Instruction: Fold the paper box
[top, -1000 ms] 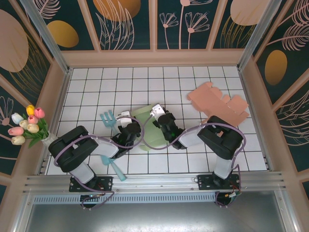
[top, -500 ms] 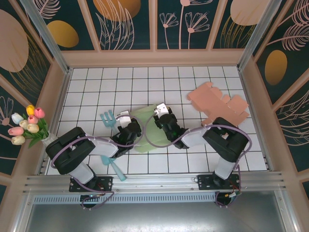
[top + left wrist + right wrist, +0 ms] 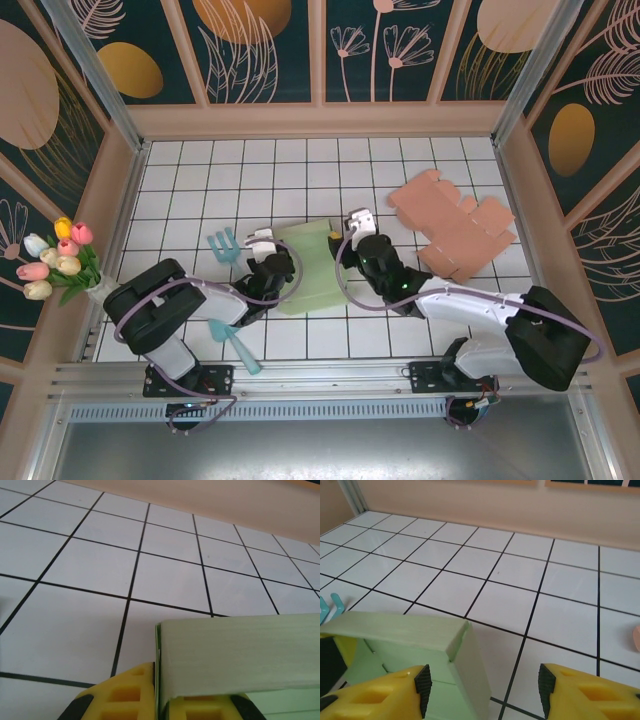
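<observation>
The left gripper is pinched tight on the left wall of the green box, the thin panel caught between its yellow fingers; the right gripper stands wide, one finger on each side of the box's right corner, not squeezing it; the box, its walls partly raised, lies near the middle of the white tiled table, between the two arms; a flat pink cardboard sheet lies apart to the right; a blue fork sits just left of the left gripper; tulips stand at the table's left edge.
</observation>
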{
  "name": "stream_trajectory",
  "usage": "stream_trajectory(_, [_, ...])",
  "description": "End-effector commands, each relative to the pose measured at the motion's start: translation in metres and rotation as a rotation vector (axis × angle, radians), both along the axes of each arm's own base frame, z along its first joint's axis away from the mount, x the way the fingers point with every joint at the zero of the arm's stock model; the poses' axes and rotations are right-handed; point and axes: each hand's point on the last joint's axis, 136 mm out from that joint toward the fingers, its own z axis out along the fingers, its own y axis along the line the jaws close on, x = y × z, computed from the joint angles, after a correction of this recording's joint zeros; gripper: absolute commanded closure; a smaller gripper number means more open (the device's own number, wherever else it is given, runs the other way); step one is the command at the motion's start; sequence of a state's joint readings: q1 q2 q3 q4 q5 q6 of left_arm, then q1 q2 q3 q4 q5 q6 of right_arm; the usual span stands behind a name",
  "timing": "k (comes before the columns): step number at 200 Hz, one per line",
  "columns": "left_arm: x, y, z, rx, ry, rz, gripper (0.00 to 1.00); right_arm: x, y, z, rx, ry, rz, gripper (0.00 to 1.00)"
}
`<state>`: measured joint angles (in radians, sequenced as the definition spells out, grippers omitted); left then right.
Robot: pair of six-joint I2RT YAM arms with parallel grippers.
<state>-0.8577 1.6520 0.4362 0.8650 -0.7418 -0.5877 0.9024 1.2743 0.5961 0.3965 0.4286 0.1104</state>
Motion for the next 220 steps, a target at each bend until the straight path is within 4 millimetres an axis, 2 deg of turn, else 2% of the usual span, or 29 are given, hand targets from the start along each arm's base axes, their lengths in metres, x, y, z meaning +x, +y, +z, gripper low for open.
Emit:
stream_trajectory(1, [0.001,-0.011,0.0,0.022,-0.025,-0.057,1.0,0.006,-0.005,0.004,0.008,0.07,-0.063,0.39])
stream_trajectory(33, [0.002,-0.013,0.002,0.038,-0.045,-0.066,1.0,0.025,-0.007,-0.004,0.04,0.136,-0.108,0.39])
stream_trajectory(37, [0.002,-0.012,-0.008,0.064,-0.027,-0.067,1.0,0.027,-0.009,-0.006,0.045,0.146,-0.116,0.39])
stream_trajectory(64, [0.005,-0.013,-0.014,0.106,-0.028,-0.07,1.0,0.039,-0.014,-0.018,0.077,0.191,-0.129,0.4])
stream_trajectory(105, [0.006,-0.013,-0.023,0.152,-0.023,-0.069,1.0,0.042,-0.025,-0.04,0.079,0.219,-0.149,0.4])
stream_trajectory(121, [0.007,-0.015,-0.027,0.175,-0.019,-0.069,1.0,0.042,-0.031,-0.042,0.081,0.218,-0.168,0.4])
stream_trajectory(154, [0.009,-0.021,-0.036,0.231,-0.013,-0.077,1.0,0.039,-0.037,-0.029,0.108,0.2,-0.187,0.41])
stream_trajectory(178, [0.011,-0.028,-0.031,0.257,-0.013,-0.108,1.0,0.034,-0.045,-0.014,0.107,0.19,-0.209,0.41])
stream_trajectory(198, [0.015,-0.037,-0.011,0.298,-0.012,-0.144,1.0,0.027,-0.056,0.007,0.106,0.154,-0.22,0.41])
stream_trajectory(214, [0.018,-0.042,0.011,0.329,-0.018,-0.162,1.0,0.018,-0.073,0.031,0.13,0.098,-0.246,0.41])
stream_trajectory(216, [0.018,-0.043,0.021,0.319,-0.031,-0.163,1.0,0.016,-0.075,0.034,0.133,0.091,-0.247,0.41])
stream_trajectory(220, [0.019,-0.044,0.028,0.325,-0.033,-0.165,1.0,0.014,-0.08,0.04,0.14,0.076,-0.253,0.41])
